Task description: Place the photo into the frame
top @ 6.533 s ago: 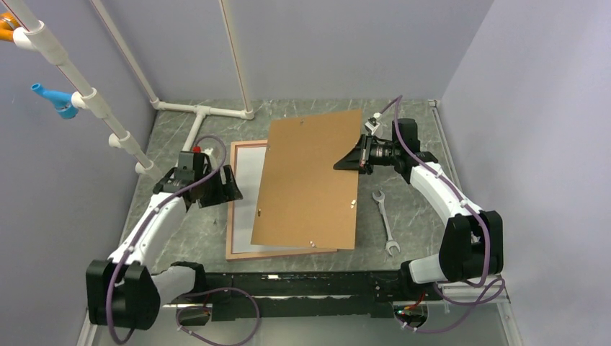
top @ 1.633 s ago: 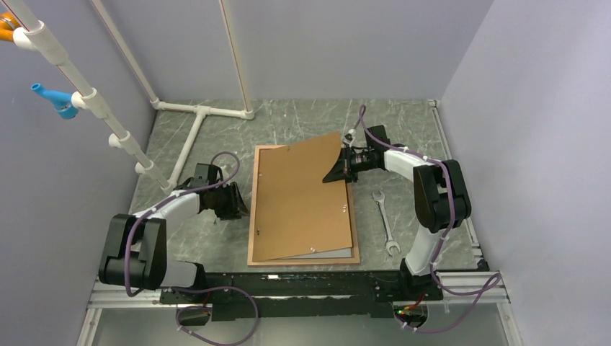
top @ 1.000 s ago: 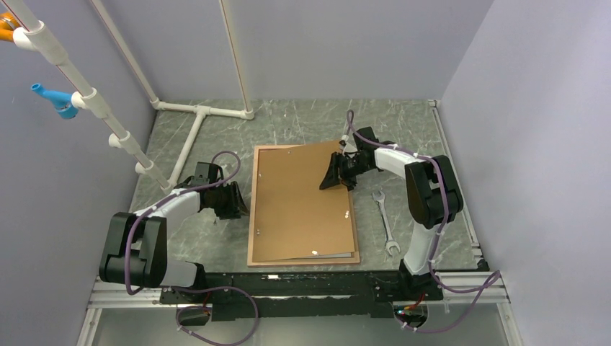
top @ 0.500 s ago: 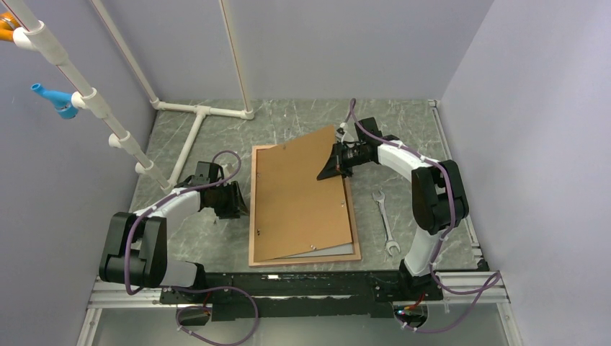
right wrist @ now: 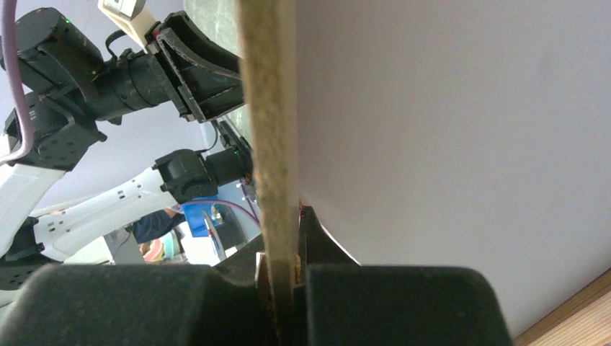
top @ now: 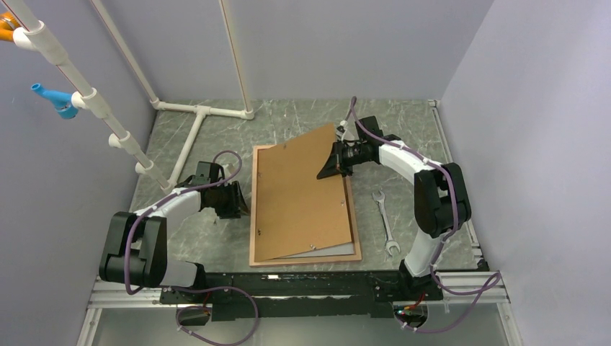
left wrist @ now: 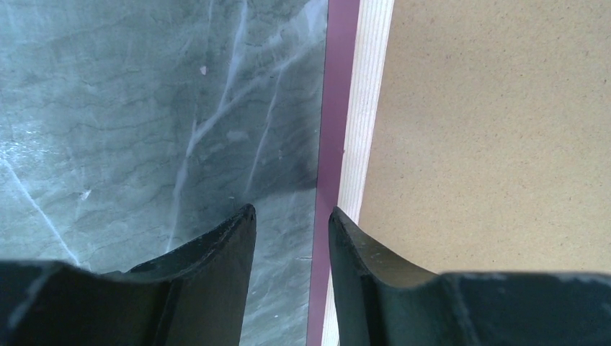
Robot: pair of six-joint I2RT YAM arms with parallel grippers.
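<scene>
Left tool (left wrist: pixel 288 216) sits low with jaws parted; right tool (top: pixel 328 169), held higher, is clamped tight.

No text, labels or numbers are legible in any view.

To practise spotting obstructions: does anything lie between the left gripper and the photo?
Yes. The brown backing board lies over the frame and hides nearly all the photo; only a pale sliver shows at the near edge. The right gripper pinches the board's raised right edge.

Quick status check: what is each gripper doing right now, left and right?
Left gripper: open, holding nothing, at the frame edge.
Right gripper: closed on the brown backing board.
</scene>
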